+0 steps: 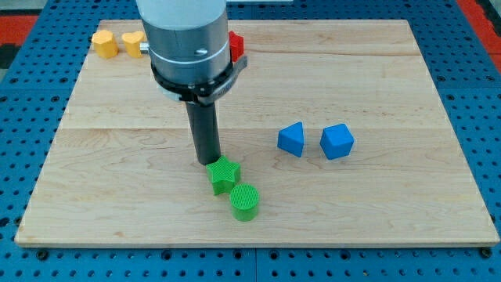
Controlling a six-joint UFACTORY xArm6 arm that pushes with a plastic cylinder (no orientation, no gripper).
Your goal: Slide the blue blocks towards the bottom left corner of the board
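Note:
Two blue blocks sit right of the board's middle: a blue wedge-like block (291, 139) and, to its right, a blue cube-like block (337, 141), a small gap between them. My tip (208, 160) is at the end of the dark rod, left of the blue blocks by about a hundred pixels. It stands just at the upper left edge of a green star block (224, 174). A green cylinder (245, 201) lies just below and right of the star.
A yellow hexagonal block (103, 42) and a second yellow block (133, 43) sit at the board's top left corner. A red block (236, 45) is partly hidden behind the arm body. The wooden board (391, 211) lies on a blue pegboard.

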